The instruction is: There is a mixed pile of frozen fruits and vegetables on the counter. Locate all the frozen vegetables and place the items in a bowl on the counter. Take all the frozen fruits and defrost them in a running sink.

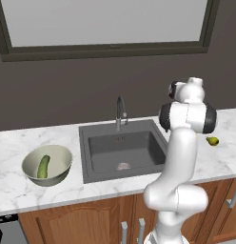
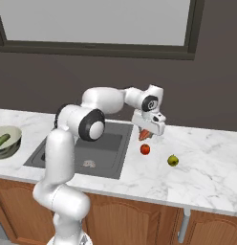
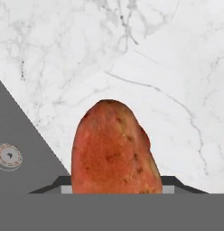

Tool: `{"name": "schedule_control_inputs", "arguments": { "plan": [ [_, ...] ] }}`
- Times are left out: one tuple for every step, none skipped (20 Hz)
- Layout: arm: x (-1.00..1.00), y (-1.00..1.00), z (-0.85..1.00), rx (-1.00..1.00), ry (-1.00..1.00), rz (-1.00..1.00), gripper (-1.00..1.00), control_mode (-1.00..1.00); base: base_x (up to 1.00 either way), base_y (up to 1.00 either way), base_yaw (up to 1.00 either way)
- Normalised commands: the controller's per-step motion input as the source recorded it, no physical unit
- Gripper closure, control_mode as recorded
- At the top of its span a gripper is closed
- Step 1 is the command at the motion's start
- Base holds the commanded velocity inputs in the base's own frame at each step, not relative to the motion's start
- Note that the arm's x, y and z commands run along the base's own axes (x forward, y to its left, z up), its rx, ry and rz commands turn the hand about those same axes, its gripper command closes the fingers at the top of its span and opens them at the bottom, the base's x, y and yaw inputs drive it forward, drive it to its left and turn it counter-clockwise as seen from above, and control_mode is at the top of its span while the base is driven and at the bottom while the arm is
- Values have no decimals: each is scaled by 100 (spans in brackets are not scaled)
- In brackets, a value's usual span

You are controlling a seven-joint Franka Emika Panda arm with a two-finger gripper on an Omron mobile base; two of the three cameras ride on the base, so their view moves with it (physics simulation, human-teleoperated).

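My gripper (image 2: 145,135) is shut on the orange-red oblong carrot-like piece (image 2: 144,135) (image 3: 113,151), held a little above the counter (image 2: 206,162) just right of the sink (image 2: 82,153). Below it on the marble lie the small round red fruit (image 2: 145,149) and, further right, the yellow-green pear (image 2: 173,161) (image 1: 212,140). The dark-green cucumber (image 1: 43,166) lies inside the pale bowl (image 1: 60,155) on the counter left of the sink. In the hand view the piece hides the fingertips, with marble beyond it and the sink's drain (image 3: 8,156) at lower left.
A slim curved faucet (image 1: 120,112) stands behind the basin, with no water seen running. A dark wall and window frame back the counter. Brown cabinets (image 2: 139,220) sit below. My white arm crosses over the sink's right side in the right base view.
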Motion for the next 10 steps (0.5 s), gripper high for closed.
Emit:
{"name": "schedule_control_inputs", "arguments": {
  "plan": [
    [-19,62,21,0,-14,-10,100,-100,0,0,0],
    [-26,71,26,0,-2,-2,100,-100,0,0,0],
    [-26,70,33,0,0,1,100,-100,0,0,0],
    [-33,74,37,0,0,7,100,-100,0,0,0],
    [-40,74,43,0,1,10,100,-100,0,0,0],
    [-44,74,46,0,7,13,100,-100,0,0,0],
    [-43,74,47,0,10,16,100,-100,0,0,0],
    [-37,71,51,0,13,18,100,-100,0,0,0],
    [-36,71,48,0,11,18,100,-100,0,0,0],
    [-30,73,53,0,9,16,100,-100,0,0,0]
  ]
}}
